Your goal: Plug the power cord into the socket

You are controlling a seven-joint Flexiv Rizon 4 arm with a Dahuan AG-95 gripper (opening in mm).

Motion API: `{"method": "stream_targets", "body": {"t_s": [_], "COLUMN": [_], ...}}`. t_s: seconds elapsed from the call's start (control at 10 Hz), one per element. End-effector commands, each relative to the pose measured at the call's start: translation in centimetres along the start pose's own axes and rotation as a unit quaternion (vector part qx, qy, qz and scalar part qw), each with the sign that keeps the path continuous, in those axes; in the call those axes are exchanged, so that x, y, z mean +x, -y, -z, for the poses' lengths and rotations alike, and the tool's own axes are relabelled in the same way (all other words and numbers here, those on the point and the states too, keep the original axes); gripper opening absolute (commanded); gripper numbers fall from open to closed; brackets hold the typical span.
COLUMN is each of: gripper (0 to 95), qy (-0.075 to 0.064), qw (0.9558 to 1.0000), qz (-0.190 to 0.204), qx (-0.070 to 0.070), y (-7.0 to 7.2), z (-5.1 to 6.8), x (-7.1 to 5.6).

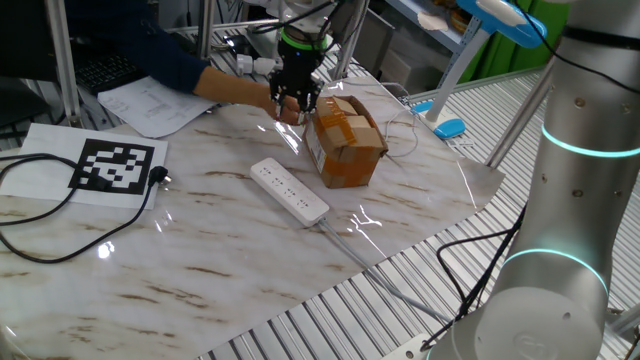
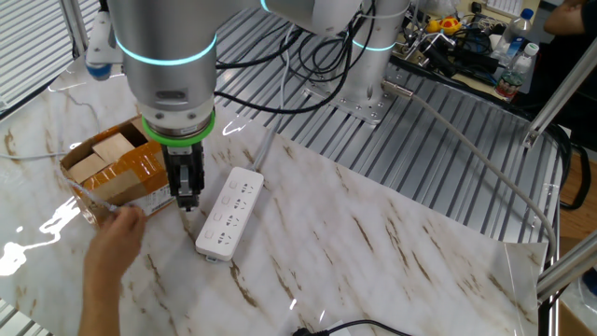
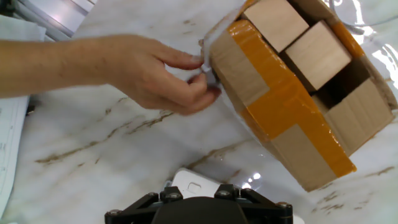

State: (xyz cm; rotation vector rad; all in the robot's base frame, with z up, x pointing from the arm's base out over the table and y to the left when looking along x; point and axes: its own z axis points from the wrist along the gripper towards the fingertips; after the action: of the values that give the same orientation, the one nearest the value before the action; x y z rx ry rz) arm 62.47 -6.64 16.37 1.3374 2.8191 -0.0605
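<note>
Desk point(image 1: 200, 250): white marble look with brown veining. Socket point(image 1: 289, 189): plain white strip, white cable. Cardboard box point(image 1: 345, 143): brown, orange tape bands, pale wooden blocks point(image 3: 298, 34) inside. Gripper point(image 2: 187, 198): black, green ring above it; arm silver-grey with glowing cyan rings. Marker sheet point(image 1: 118, 166): black-and-white square pattern. Black cable point(image 1: 60, 200) beside it. Person's sleeve dark blue.

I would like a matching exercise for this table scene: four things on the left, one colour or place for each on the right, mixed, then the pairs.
1. socket
2. cardboard box
3. person's hand
4. marker sheet

a. black-and-white pattern
b. orange tape
c. touching the box's corner
d. white, flat on the marble

Pairs: 1-d, 2-b, 3-c, 4-a
</note>
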Motion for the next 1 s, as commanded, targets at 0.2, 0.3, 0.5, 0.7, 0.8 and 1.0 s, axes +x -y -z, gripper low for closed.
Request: {"method": "stream_targets", "body": {"t_s": [0.2, 0.3, 0.5, 0.7, 0.8, 1.0], "gripper": [38.0, 38.0, 38.0, 38.0, 38.0, 38.0], "qy": [-0.002, -0.002, -0.002, -0.003, -0.001, -0.003], "qw": [0.9999, 1.0, 0.9999, 0.9998, 0.9998, 0.9998], "qz": [0.01, 0.007, 0.016, 0.019, 0.02, 0.02], "qx": [-0.001, -0.001, -0.001, -0.002, 0.0, 0.001], "y": [-0.07, -0.02, 0.03, 0.05, 0.1, 0.11], "z": [-0.02, -0.06, -0.07, -0.07, 0.03, 0.04], "x": [0.0, 0.02, 0.05, 0.08, 0.1, 0.09]}}
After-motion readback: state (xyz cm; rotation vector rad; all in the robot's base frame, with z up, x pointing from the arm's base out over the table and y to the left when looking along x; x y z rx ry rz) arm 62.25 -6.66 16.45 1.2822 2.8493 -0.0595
